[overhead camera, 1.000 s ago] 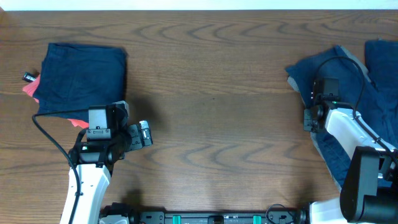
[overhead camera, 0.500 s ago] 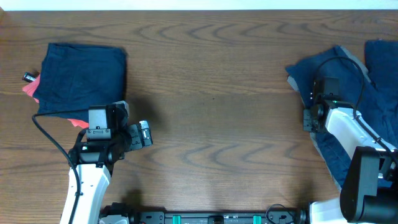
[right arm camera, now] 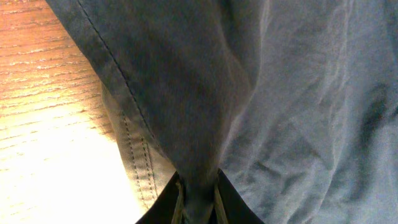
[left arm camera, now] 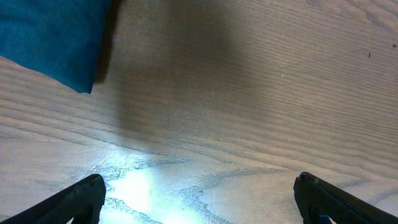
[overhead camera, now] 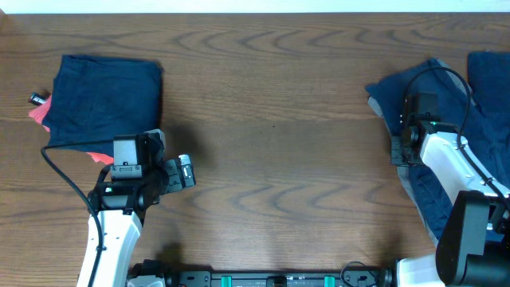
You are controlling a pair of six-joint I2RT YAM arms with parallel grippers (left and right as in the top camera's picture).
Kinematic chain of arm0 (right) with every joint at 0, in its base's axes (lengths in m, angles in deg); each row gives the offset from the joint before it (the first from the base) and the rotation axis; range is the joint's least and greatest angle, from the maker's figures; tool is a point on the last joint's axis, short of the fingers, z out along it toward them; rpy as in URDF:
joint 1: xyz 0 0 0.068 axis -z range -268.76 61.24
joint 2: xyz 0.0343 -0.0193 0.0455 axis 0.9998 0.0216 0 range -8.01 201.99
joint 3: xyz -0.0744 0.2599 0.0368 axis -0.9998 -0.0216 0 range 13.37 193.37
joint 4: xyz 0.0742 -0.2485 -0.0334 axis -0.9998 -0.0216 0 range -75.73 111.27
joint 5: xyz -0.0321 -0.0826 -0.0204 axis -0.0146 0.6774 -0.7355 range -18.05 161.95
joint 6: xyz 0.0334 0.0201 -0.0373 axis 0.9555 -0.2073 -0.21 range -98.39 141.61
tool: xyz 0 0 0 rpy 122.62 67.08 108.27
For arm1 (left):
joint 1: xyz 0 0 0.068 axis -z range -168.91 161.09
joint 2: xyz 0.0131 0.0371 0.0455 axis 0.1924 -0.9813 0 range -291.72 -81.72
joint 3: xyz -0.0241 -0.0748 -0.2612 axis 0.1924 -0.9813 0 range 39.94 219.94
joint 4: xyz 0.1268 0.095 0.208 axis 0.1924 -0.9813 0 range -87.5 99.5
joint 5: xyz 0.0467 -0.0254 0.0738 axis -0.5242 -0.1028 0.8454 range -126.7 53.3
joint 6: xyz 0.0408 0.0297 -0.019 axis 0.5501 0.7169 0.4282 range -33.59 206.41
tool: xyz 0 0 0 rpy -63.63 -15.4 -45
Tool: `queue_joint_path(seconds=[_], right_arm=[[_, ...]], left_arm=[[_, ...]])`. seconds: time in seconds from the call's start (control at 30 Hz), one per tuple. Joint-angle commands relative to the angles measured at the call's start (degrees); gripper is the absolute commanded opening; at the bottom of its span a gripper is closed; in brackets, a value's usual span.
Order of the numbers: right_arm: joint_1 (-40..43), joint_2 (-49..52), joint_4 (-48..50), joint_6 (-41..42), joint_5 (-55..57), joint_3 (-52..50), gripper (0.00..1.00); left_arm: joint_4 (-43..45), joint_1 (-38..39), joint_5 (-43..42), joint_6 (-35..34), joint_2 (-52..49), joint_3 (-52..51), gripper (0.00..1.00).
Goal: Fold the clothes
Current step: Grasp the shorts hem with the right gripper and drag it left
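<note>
Your right claw [right arm camera: 198, 200] pinches the shorts [right arm camera: 205, 81]. Your left claw [left arm camera: 199, 205] hangs spread wide over the worktop [left arm camera: 249, 93].

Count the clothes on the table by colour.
Navy: 2, the folded garment at left and the rumpled heap at right, which may hide more.
Grey: 1, the grey garment under that heap.
Coral-red: 1, the coral-red garment under the folded one.
Total: 4.

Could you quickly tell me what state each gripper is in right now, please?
Left gripper: open, holding nothing, over the table.
Right gripper: closed on a fold of the navy-blue garment.
</note>
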Motion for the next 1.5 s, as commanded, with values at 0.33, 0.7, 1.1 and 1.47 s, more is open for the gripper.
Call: queue_joint_path(seconds=[0.33, 0.7, 1.1, 1.47], right_arm=[[1.1, -4.5, -10.8, 8.3, -2.1, 13.7, 0.01], [-1.0, -9.8, -23.0, 2.7, -28.7, 37.0, 0.01], [-19.7, -9.2, -14.4, 9.9, -44.9, 25.4, 0.01], [-35.2, -6.4, 12.1, 12.4, -34.8, 21.6, 0.6]], left_arm=[[-0.1, 0.0, -0.3, -0.2, -0.2, 1.3, 0.98], [-0.2, 0.0, -0.3, -0.2, -0.2, 1.3, 0.98], [-0.1, 0.0, -0.3, -0.2, -0.2, 1.3, 0.98], [0.9, 0.0, -0.3, -0.2, -0.2, 1.3, 0.98]])
